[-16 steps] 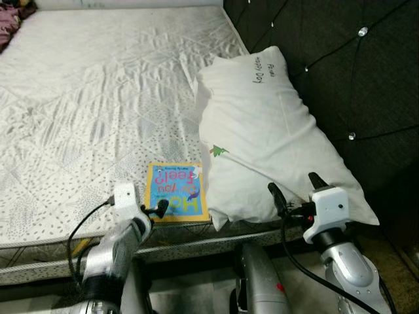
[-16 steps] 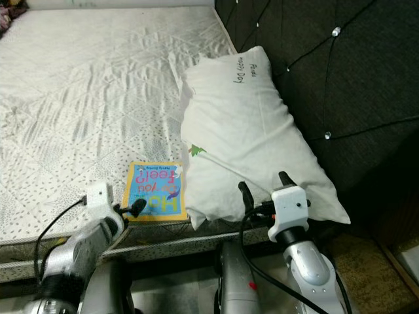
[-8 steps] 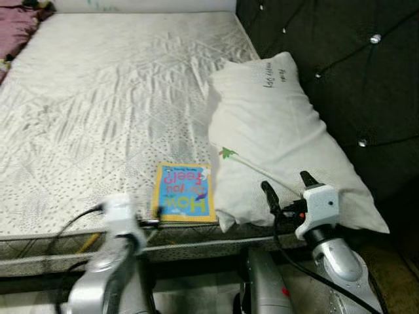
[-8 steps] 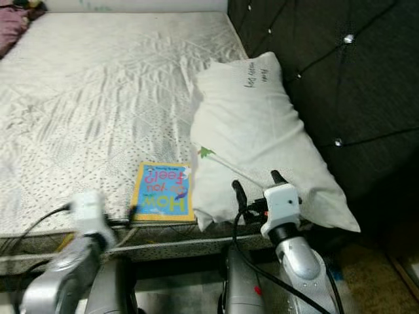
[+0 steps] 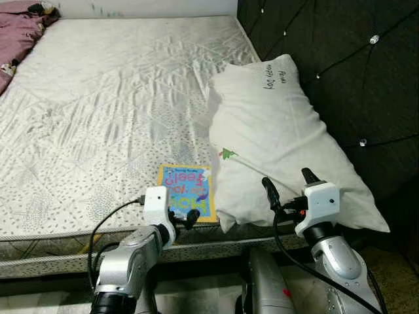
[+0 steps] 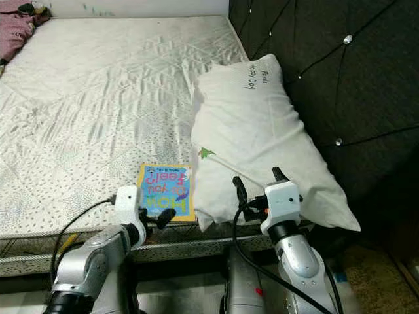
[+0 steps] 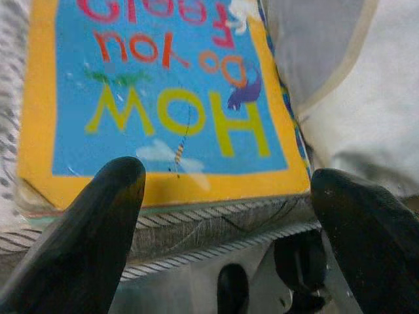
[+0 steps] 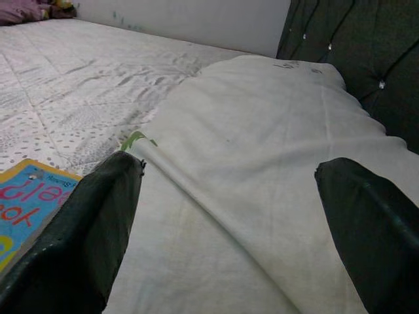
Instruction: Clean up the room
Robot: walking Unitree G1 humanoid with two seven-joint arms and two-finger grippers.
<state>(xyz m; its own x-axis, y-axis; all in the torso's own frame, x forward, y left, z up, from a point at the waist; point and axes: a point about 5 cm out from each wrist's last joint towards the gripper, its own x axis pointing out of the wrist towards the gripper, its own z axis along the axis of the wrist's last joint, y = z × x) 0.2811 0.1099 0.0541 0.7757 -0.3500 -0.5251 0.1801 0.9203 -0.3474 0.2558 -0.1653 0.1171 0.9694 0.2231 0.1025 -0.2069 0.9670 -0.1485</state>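
Since a moment ago my left gripper [image 7: 222,196] has reached the book's [image 7: 170,98] near edge, fingers spread; right gripper [image 8: 229,190] spread before the pillow [image 8: 262,176].

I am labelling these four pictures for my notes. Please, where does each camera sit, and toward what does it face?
Left and right eye views: on the head, facing forward and down at the mattress; both silver arms show.
Left wrist view: on the left arm, facing the book at the mattress edge, between the open left gripper jaws.
Right wrist view: on the right arm, facing the pillow and dark headboard, between the open right gripper jaws.
Shared: book and pillow appear in every view.
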